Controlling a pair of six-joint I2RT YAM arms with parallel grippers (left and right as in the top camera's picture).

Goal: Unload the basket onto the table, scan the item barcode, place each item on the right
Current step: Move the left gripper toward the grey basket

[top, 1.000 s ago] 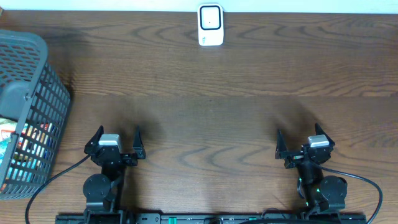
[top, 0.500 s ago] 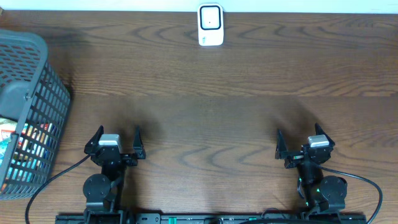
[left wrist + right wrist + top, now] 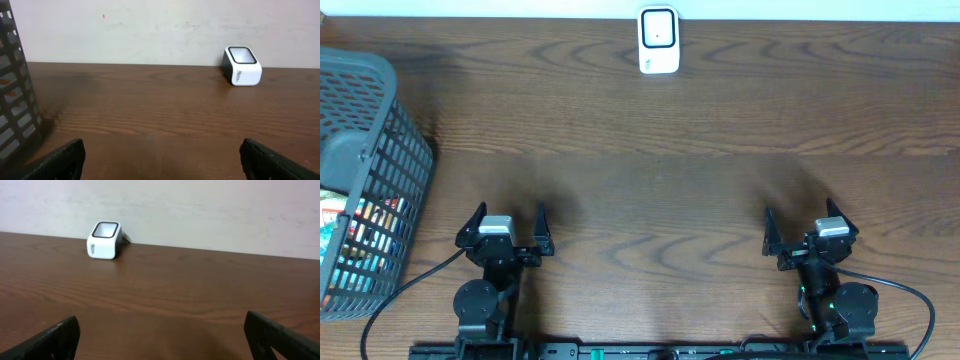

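I see one basket [image 3: 405, 170] at the desk's [image 3: 650, 170] left edge and one scanner [image 3: 659, 40] far centre. Items [image 3: 332, 215] lie in the basket, count unclear. Its mesh wall stands between them and the left gripper [image 3: 510, 212] nearby. The right gripper [image 3: 801, 214] is well apart. Both have jaws apart, empty.

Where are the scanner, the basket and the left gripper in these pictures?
scanner [image 3: 659, 40]: overhead view, middle of its white body.
basket [image 3: 405, 190]: overhead view, on its mesh side wall.
left gripper [image 3: 510, 210]: overhead view, midway between its open fingertips.
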